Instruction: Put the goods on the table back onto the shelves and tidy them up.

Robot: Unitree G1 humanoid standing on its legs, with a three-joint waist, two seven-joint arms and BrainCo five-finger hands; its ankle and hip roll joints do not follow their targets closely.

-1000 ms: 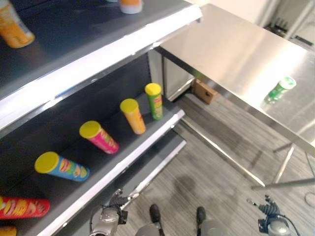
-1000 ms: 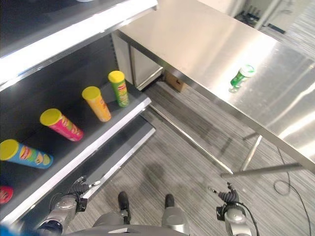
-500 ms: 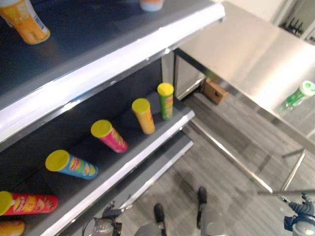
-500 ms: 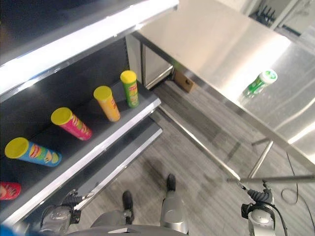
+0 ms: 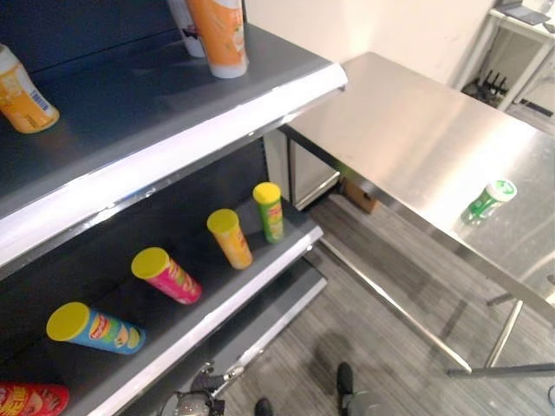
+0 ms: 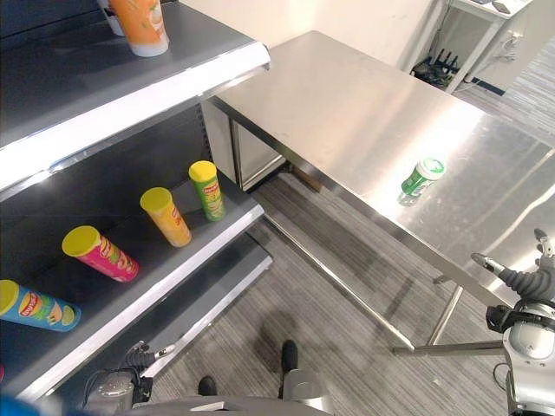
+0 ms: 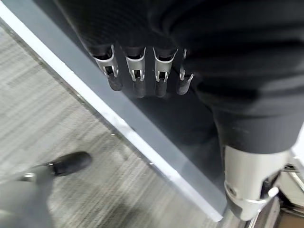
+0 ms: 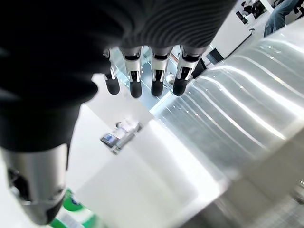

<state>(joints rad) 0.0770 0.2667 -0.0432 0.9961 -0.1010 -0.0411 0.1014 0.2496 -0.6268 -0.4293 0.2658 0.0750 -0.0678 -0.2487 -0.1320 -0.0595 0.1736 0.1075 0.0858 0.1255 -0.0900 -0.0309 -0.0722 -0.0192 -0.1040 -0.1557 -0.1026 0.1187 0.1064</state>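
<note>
A green can (image 5: 491, 198) stands alone on the steel table (image 5: 408, 121), near its front edge; it also shows past my right thumb as the green can (image 8: 71, 211). My right hand (image 6: 525, 284) hangs open beside the table's front edge, to the right of the can and apart from it, holding nothing. My left hand (image 6: 121, 387) is low by the bottom shelf (image 7: 123, 128), fingers (image 7: 137, 78) straight and empty. On the middle shelf (image 5: 260, 269) stand upright chip tubes: green (image 5: 270, 211), orange (image 5: 231, 237), pink (image 5: 165, 274), blue (image 5: 94, 328) and red (image 5: 30, 400).
The top shelf (image 5: 165, 147) carries an orange bottle (image 5: 218, 35) and a yellow bottle (image 5: 22, 87). A cardboard box (image 5: 357, 192) sits under the table. Table legs and a crossbar (image 5: 499, 371) stand on the striped floor between shelves and table.
The camera has swung, so the whole scene shifted. My right hand has risen from below the table top to the height of the table's edge. The left hand stays low.
</note>
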